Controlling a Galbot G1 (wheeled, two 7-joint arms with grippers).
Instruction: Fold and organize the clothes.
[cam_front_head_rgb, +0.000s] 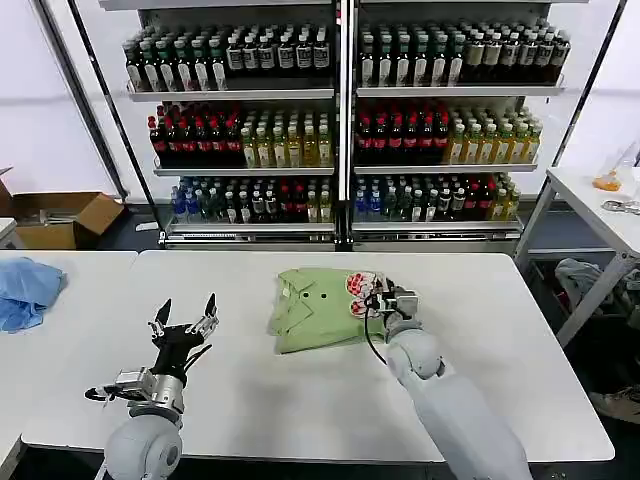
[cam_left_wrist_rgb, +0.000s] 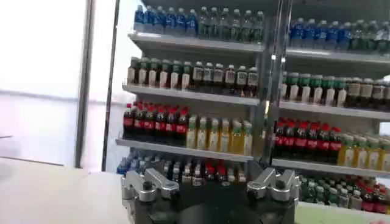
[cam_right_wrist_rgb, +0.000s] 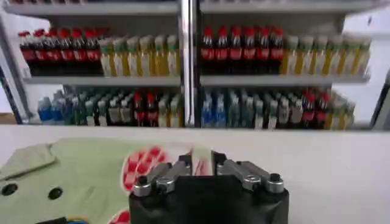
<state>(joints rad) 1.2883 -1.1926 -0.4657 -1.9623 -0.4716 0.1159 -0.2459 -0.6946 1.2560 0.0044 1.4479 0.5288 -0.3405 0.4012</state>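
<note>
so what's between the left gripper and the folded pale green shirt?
Bare white tabletop, per the head view. The open left gripper hangs apart from the pale green collared shirt.

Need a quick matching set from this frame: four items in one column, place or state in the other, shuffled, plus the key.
Column 1
1. left gripper
2. right gripper
3. pale green shirt
4. light blue cloth

Column 2
A. crumpled on the side table at the robot's far left
B. folded, lying on the middle of the main white table
C. open, fingers pointing up, held clear of the shirt
D. fingers together, at the shirt's red-and-white patch edge

Pairs: 1-C, 2-D, 3-B, 4-A
</note>
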